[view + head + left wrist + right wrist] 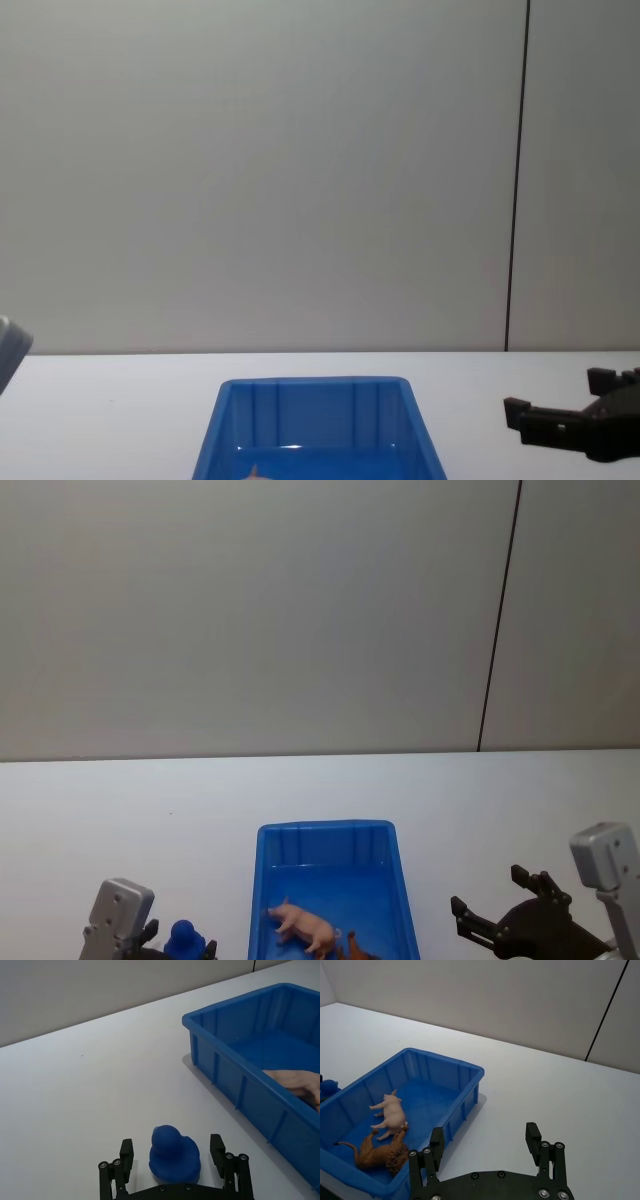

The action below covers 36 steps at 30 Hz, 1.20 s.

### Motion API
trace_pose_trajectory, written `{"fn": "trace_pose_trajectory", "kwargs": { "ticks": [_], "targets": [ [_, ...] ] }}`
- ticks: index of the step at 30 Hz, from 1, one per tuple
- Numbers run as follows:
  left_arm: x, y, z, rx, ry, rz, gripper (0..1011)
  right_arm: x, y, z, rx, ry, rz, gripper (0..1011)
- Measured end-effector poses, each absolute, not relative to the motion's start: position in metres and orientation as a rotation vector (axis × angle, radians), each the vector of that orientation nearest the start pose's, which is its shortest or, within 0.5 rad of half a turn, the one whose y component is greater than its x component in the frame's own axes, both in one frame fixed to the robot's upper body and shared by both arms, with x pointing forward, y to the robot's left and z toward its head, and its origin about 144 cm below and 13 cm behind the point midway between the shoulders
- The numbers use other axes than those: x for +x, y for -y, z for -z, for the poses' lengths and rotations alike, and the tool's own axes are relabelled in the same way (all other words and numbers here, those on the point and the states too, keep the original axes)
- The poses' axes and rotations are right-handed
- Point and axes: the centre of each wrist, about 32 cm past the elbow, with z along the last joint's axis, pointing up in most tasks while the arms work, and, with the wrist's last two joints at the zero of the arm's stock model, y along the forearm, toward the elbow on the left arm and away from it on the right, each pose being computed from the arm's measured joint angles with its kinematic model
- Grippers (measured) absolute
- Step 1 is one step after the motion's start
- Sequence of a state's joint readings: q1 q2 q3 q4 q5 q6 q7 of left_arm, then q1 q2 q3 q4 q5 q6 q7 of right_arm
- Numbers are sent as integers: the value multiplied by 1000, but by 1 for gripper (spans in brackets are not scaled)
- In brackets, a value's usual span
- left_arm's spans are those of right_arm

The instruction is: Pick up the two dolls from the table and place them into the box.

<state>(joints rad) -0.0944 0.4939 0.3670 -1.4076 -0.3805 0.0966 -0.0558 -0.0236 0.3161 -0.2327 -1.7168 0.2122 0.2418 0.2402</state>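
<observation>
With both dolls, the pink pig (389, 1113) and the brown lion (376, 1154), lying in the box (451, 1067), your right gripper (486, 1146) is hanging spread beside it while your left gripper (172, 1155) is straddling, unclosed, a blue duck (173, 1155), likely light, soft, best pinched across its body.

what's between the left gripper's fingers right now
A small blue duck toy sits on the table between the open left gripper fingers, seen in the left wrist view.
</observation>
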Motion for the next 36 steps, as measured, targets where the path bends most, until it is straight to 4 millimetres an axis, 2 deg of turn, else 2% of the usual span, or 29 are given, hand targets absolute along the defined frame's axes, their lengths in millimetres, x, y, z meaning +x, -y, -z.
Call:
{"fn": "trace_pose_trajectory", "kwargs": {
  "ticks": [8,10,13,14,25,36],
  "targets": [
    [463,-294,-1099,353,-131,-1240,809,442,234,-1168,-213,-78,1074,1001],
    [462,-295,-1097,352,-134,-1236,708,442,234,-1168,-213,-78,1074,1001],
    [462,-295,-1096,350,-135,-1233,648,442,234,-1168,-213,-78,1074,1001],
    [462,-296,-1095,349,-135,-1233,591,442,234,-1168,-213,-78,1074,1001],
    [463,-297,-1100,326,-91,-1228,495,442,234,-1168,-213,-78,1074,1001],
    [471,-288,-1131,270,45,-1213,424,442,234,-1168,-213,-78,1074,1001]
  ]
}}
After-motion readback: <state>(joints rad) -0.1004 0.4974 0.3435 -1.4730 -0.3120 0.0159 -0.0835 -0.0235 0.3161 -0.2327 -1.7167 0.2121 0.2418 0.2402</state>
